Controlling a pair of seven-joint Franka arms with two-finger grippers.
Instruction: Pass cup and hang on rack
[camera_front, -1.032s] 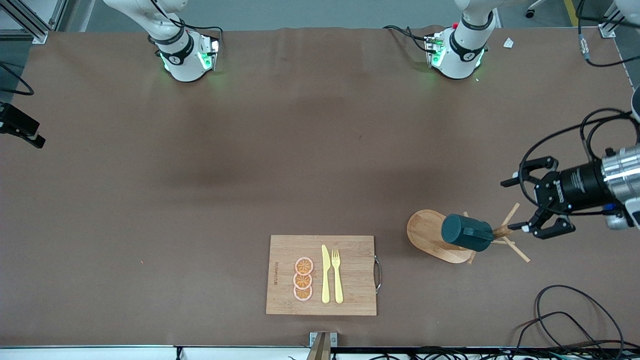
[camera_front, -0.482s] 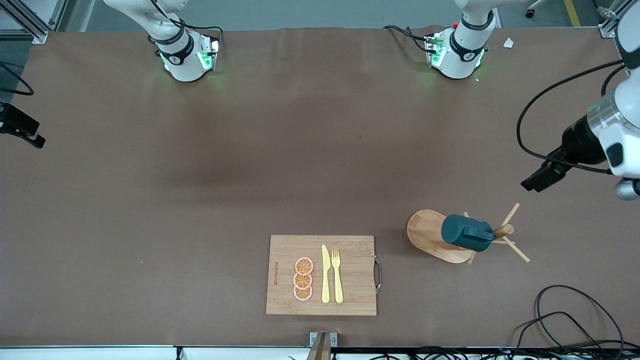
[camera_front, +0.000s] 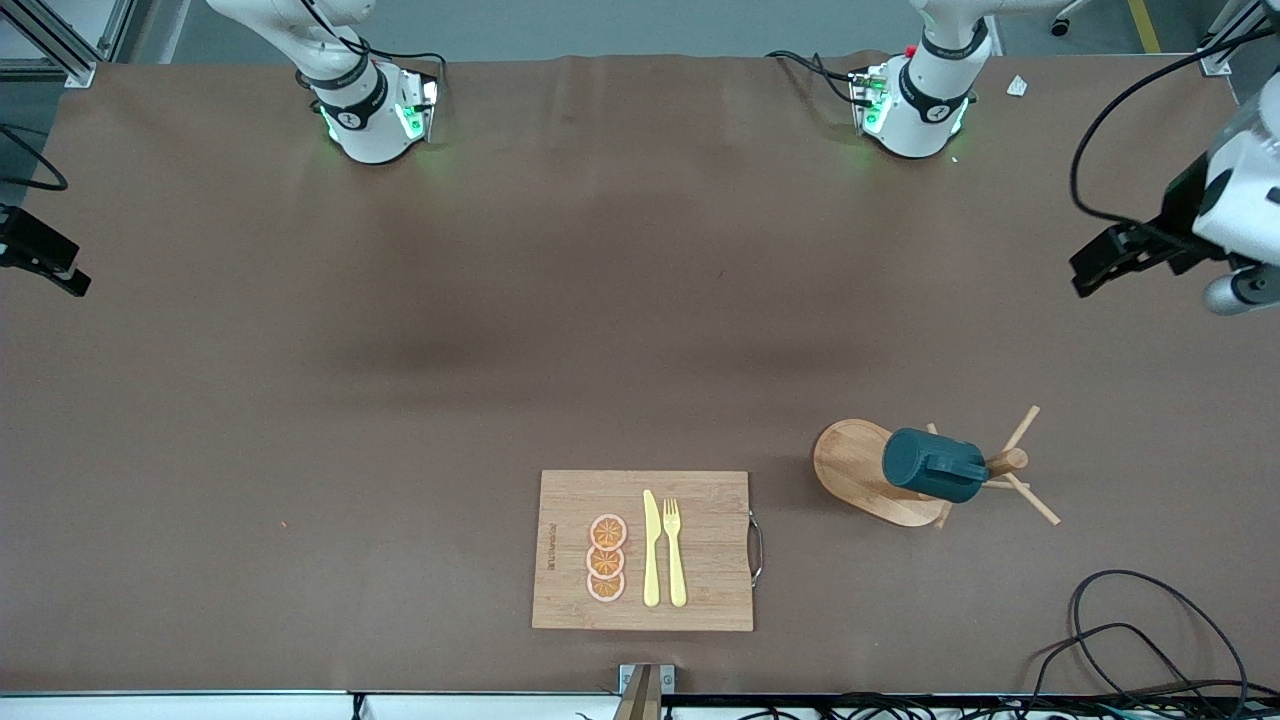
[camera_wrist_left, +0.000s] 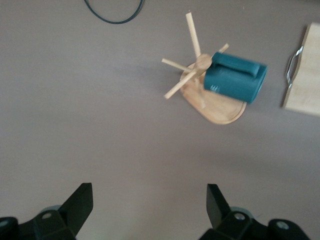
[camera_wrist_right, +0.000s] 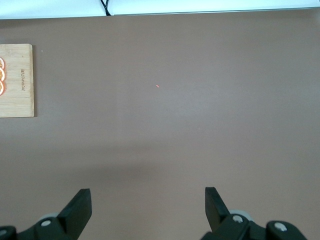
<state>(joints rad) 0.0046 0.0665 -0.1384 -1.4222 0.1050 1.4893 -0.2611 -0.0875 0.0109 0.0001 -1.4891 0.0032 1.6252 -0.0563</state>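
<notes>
Cup (camera_front: 934, 465) hangs on the rack (camera_front: 865, 470), lying sideways on a peg above the oval base, toward the left arm's end of the tabletop (camera_front: 400, 400). Nothing is touching it. Left end effector (camera_wrist_left: 150, 212) is up in the air over bare tabletop near that end's edge, well apart from the rack, fingers (camera_wrist_left: 80, 205) spread wide and holding nothing. Right end effector (camera_wrist_right: 148, 212) waits over bare tabletop at the right arm's end, fingers likewise wide apart and empty. Cutting board (camera_front: 642, 550) sits beside the rack, nearer the front camera, carrying three orange slices (camera_front: 606, 558), a yellow knife (camera_front: 651, 548) and a fork (camera_front: 675, 552). Loose black cable (camera_front: 1140, 630) lies at the corner near the rack.
</notes>
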